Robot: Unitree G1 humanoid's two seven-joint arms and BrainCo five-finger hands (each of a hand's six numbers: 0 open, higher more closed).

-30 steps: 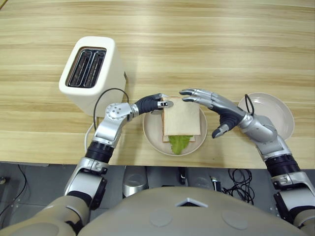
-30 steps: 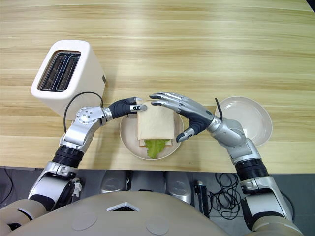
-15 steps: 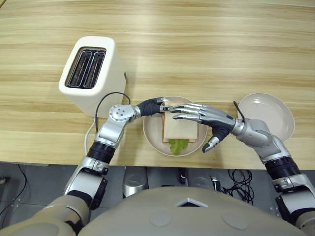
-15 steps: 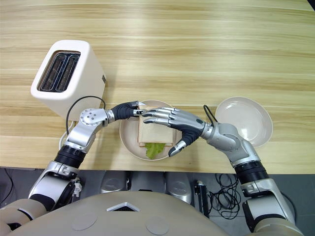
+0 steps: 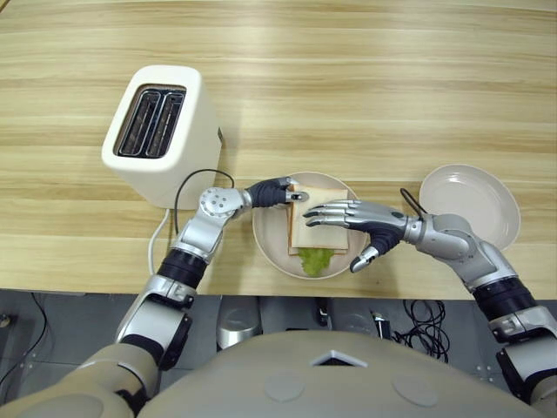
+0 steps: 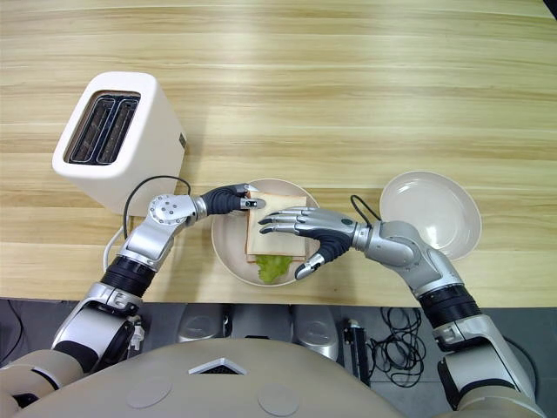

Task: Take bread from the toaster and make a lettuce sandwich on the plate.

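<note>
A round beige plate [image 5: 264, 233] sits near the table's front edge and holds a sandwich. Its top bread slice [image 5: 324, 198] lies over a lettuce leaf [image 5: 315, 259], which sticks out at the near side above a lower slice. My left hand [image 5: 271, 192] is at the slice's far-left corner with its fingers curled onto that corner. My right hand [image 5: 355, 218] is spread flat over the top slice from the right, fingers straight, holding nothing. The white toaster [image 5: 158, 132] stands at the left, apart from both hands, and its two slots look dark.
A second, empty beige plate [image 5: 470, 205] rests at the right by my right forearm. The toaster's white cord [image 5: 155, 248] runs off the front table edge at the left. Bare wooden table stretches across the far half.
My right hand has moved toward the front from above the slice's far edge and come down over the top slice. The slice has settled lower on the lettuce. My left hand has stayed at the slice's corner.
</note>
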